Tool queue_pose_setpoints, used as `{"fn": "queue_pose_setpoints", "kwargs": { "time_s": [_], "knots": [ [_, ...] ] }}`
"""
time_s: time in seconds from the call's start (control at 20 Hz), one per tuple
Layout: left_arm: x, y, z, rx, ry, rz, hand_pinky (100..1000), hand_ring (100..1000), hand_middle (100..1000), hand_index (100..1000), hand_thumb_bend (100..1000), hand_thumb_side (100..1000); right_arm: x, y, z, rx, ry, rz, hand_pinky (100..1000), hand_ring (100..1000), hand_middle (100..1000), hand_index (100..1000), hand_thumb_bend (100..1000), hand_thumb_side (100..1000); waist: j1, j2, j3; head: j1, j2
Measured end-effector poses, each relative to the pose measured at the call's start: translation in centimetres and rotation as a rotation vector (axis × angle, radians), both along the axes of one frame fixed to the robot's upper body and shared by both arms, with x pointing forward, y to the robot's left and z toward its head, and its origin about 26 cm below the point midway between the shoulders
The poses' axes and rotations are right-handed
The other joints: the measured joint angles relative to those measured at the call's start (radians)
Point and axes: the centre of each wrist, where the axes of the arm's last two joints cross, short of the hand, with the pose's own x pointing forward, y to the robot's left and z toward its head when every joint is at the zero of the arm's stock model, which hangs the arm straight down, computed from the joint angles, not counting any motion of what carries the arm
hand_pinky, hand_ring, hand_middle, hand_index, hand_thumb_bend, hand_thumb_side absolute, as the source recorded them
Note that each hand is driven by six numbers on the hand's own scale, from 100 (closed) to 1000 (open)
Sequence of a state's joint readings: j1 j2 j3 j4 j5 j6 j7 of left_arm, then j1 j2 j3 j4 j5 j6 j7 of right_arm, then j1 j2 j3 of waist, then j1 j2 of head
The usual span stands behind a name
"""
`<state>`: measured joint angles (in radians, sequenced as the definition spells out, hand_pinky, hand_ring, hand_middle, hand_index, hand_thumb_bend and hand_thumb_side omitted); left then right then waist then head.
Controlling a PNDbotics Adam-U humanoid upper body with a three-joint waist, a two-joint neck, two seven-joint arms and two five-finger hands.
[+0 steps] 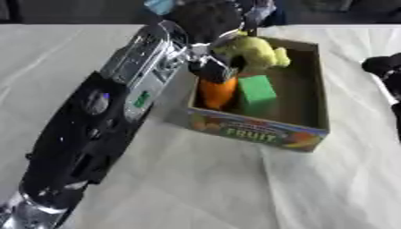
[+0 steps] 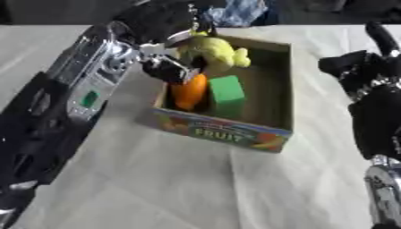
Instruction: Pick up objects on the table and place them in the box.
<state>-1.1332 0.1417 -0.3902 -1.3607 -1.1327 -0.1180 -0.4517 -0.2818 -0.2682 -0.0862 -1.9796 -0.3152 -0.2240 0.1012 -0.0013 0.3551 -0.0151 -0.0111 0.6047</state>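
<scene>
The left arm [image 1: 86,134] fills the near foreground, running up to the left hand [image 1: 205,27] at twelve o'clock over the cardboard fruit box [image 1: 309,96]; whether its fingers are curled or straight I cannot tell. Inside the box a green block [image 1: 257,92] stands beside an orange piece [image 1: 217,92], with a yellow plush toy [image 1: 258,51] behind. At three o'clock, the right hand [image 2: 368,71] is held with fingers relaxed above the white tablecloth [image 1: 196,179].

Only legible text: "FRUIT" in yellow-green letters on the box [image 1: 258,133] front panel. Smaller print above it on the same panel is unreadable.
</scene>
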Motion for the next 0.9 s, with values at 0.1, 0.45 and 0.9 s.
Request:
{"fn": "queue_pose_setpoints", "kwargs": {
  "time_s": [0.1, 0.45, 0.9],
  "knots": [
    [0.5, -0.3, -1.0, 0.003, 0.006, 0.005, 198, 490, 1000, 638, 100, 211, 0.0, 0.0, 0.0, 0.002, 0.000, -0.001, 801, 713, 573, 982, 375, 1000, -0.001, 0.000, -0.002, -0.001, 0.000],
    [1.5, -0.9, -3.6, 0.041, 0.000, 0.016, 360, 572, 1000, 718, 100, 378, 0.0, 0.1, 0.0, 0.003, 0.001, 0.000, 802, 713, 572, 982, 376, 1000, 0.000, 0.000, -0.004, -0.002, 0.000],
    [1.9, -0.6, -4.5, 0.087, -0.034, 0.072, 722, 849, 1000, 878, 298, 714, 0.0, 0.1, 0.0, 0.001, 0.003, 0.002, 801, 712, 571, 983, 374, 1000, 0.001, 0.000, -0.003, 0.004, 0.002]
  ]
}}
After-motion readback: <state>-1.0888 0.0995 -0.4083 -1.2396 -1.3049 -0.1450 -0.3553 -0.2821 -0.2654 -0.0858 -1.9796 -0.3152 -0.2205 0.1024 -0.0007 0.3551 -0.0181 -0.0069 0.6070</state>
